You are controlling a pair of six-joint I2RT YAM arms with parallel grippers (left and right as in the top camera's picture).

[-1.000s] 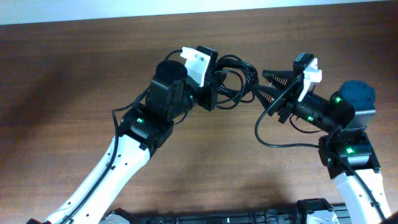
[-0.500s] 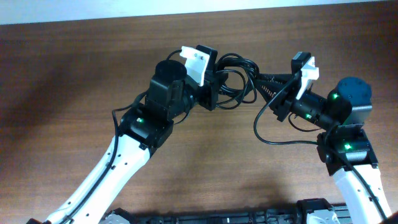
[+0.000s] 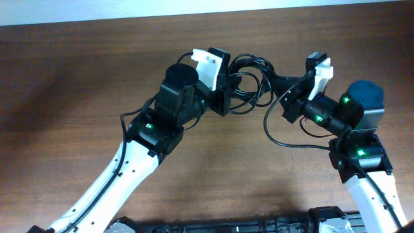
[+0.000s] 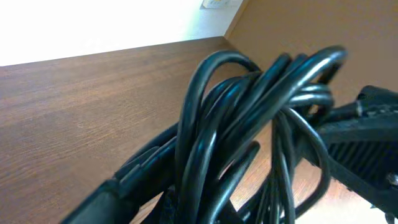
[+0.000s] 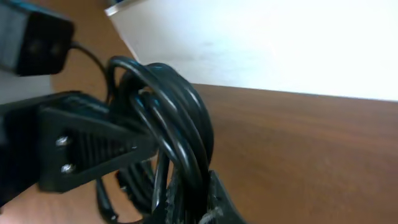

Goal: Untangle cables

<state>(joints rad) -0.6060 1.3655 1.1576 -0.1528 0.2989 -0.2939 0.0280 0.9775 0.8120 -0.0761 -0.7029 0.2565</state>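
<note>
A bundle of tangled black cables hangs between my two grippers above the wooden table. My left gripper is shut on the bundle's left side; in the left wrist view the coils fill the frame above its fingers. My right gripper is shut on the right side of the bundle; in the right wrist view several strands run down between its fingers. The right arm's own cable loops down from its gripper beside the arm.
The brown wooden table spreads to the left and front. A pale wall runs along the table's far edge. The left gripper's black finger shows in the right wrist view, close to the cables.
My right gripper was open beside the bundle a second ago. It has barely moved and has closed on the cables. The left arm has shifted slightly to the right.
</note>
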